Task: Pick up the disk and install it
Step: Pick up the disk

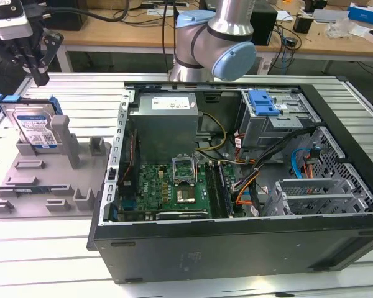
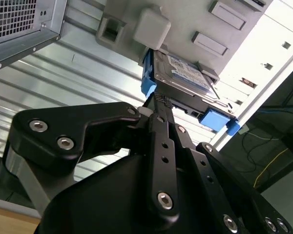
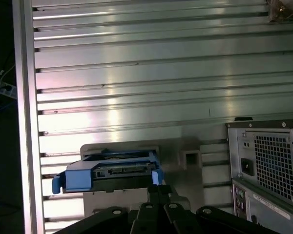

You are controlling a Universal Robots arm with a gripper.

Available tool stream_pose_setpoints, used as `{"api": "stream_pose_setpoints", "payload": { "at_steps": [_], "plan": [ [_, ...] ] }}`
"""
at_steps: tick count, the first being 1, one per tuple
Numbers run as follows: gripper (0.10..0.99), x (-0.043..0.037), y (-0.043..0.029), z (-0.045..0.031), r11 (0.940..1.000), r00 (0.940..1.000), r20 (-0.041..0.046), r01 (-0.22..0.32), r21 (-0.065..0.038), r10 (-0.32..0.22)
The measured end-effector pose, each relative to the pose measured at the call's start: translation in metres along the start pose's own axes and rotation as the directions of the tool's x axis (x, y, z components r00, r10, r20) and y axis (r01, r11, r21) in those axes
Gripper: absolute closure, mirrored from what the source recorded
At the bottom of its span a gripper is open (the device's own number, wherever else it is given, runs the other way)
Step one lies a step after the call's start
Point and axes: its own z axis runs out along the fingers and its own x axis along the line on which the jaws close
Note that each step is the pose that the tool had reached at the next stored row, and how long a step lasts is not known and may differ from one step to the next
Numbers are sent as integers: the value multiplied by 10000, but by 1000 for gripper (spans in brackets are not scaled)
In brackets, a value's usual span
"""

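The disk (image 1: pixel 32 124), a silver drive with a blue-and-white label in a blue bracket, stands on edge in the grey fixture (image 1: pixel 43 183) at the exterior view's left, leaning against a grey post (image 1: pixel 61 133). My gripper (image 1: pixel 42 78) hangs just above the disk's upper edge, apart from it, its fingers together with nothing between them. In both wrist views the disk (image 2: pixel 185 73) (image 3: pixel 112 173) lies just beyond the black fingertips (image 2: pixel 158 100) (image 3: pixel 158 190).
An open computer case (image 1: pixel 236 248) lies on the slatted aluminium table (image 1: pixel 81 93), right of the fixture. Its drive cage with a blue latch (image 1: pixel 263 102) sits at the back right. The arm's base (image 1: pixel 214 43) stands behind the case.
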Motion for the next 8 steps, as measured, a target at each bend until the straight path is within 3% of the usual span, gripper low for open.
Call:
{"api": "stream_pose_setpoints", "payload": {
  "at_steps": [2,4,5,8],
  "plan": [
    [980,0,0,0,10000,10000,-4,84,0,-84],
    [980,0,0,0,9987,9987,-21,513,-2,-513],
    [980,0,0,2,9934,9934,-48,1148,-6,-1148],
    [980,0,0,3,9744,9744,-93,2247,-20,-2247]
  ]
}}
